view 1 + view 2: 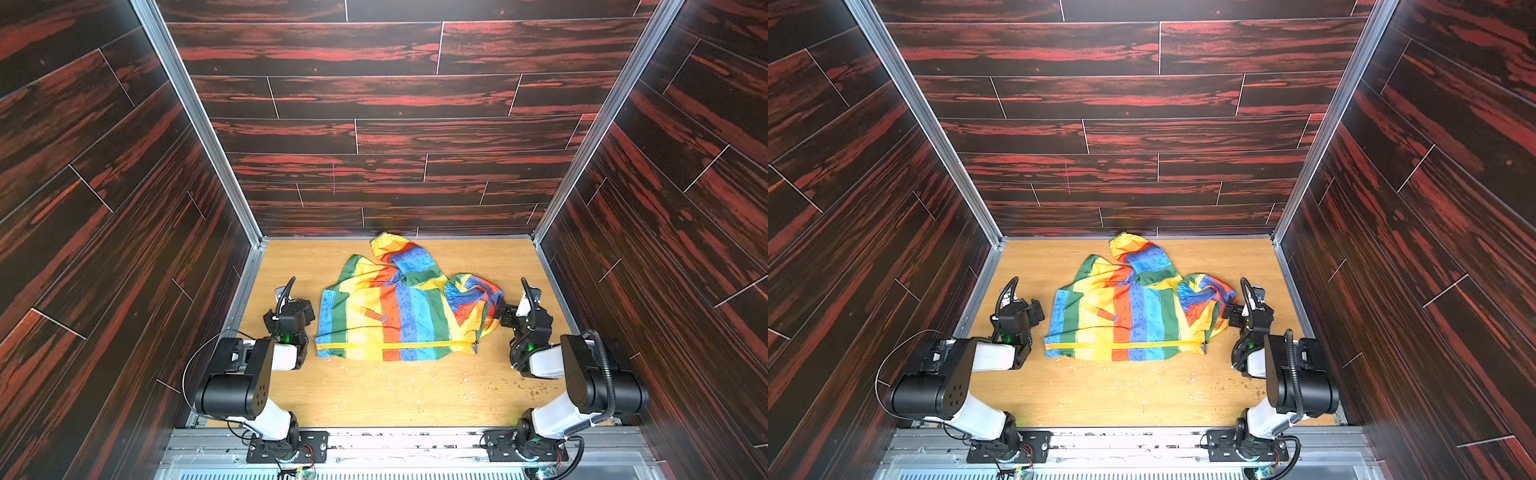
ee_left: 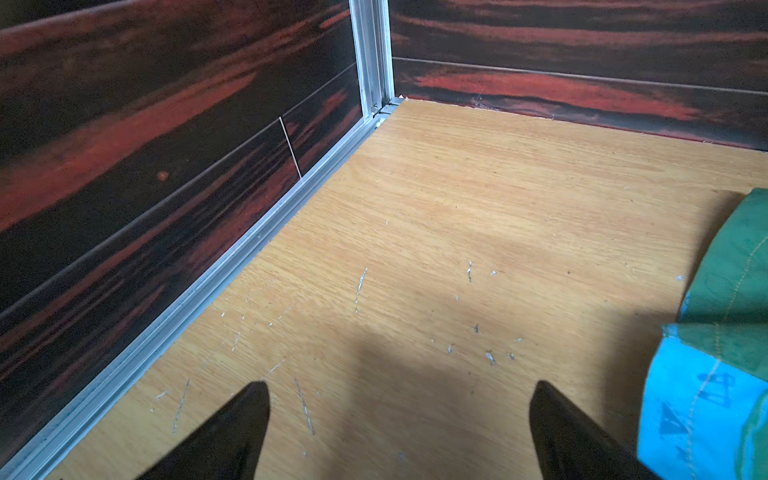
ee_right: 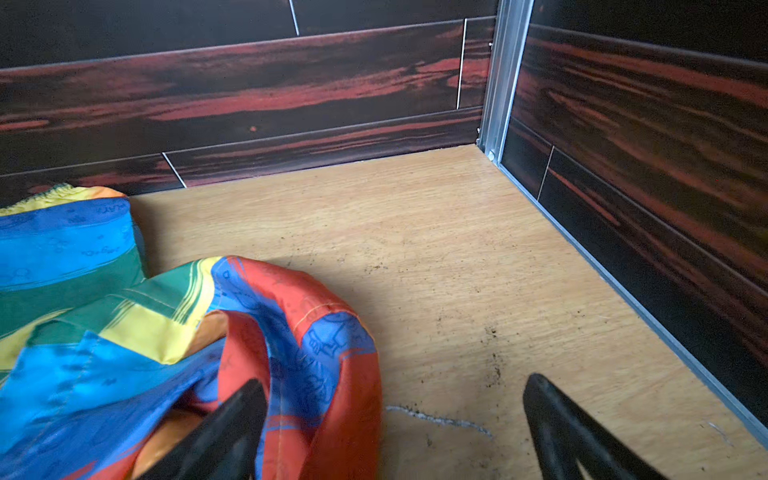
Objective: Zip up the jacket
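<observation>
The jacket point(image 1: 399, 307) point(image 1: 1125, 316), striped in yellow, orange-red, blue and green, lies crumpled in the middle of the wooden table in both top views. Its yellow zipper point(image 1: 395, 345) point(image 1: 1125, 345) runs along the near edge. My left gripper point(image 1: 307, 309) point(image 2: 399, 390) stands open over bare wood just left of the jacket's green and blue edge point(image 2: 715, 374). My right gripper point(image 1: 500, 309) point(image 3: 395, 382) is open at the jacket's right end. One finger sits over a red and blue fold point(image 3: 324, 353); the other is above bare wood.
Dark red wood-pattern walls point(image 1: 374, 124) with aluminium corner posts point(image 1: 195, 116) close in the table point(image 1: 395, 399) on three sides. The board shows scratches point(image 2: 359, 286) and dark crumbs point(image 3: 494, 365). A metal rail point(image 1: 415, 444) carries both arm bases at the front.
</observation>
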`<state>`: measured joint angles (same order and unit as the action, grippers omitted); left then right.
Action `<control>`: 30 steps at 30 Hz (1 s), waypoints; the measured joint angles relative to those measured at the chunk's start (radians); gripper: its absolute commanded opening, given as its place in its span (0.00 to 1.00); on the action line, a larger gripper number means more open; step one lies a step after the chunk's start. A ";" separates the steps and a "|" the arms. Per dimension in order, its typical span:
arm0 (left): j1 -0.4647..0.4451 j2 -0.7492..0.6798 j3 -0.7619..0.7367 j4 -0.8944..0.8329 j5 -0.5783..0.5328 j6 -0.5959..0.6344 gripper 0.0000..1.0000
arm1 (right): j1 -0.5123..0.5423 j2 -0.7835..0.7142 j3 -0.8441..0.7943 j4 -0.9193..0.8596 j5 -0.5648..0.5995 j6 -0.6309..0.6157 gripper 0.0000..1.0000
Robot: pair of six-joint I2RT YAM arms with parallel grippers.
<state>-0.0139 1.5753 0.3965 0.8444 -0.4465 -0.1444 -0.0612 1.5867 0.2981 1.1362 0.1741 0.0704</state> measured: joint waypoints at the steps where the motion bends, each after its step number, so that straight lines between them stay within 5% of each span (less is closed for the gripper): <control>1: 0.000 0.000 0.000 0.000 0.001 0.000 1.00 | 0.000 0.000 0.000 0.000 -0.002 0.000 0.99; 30: 0.000 0.000 0.000 0.000 0.002 -0.003 1.00 | 0.000 0.000 0.000 -0.012 -0.006 0.000 0.99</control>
<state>-0.0139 1.5753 0.3965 0.8440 -0.4450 -0.1471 -0.0612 1.5867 0.2981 1.1244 0.1684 0.0704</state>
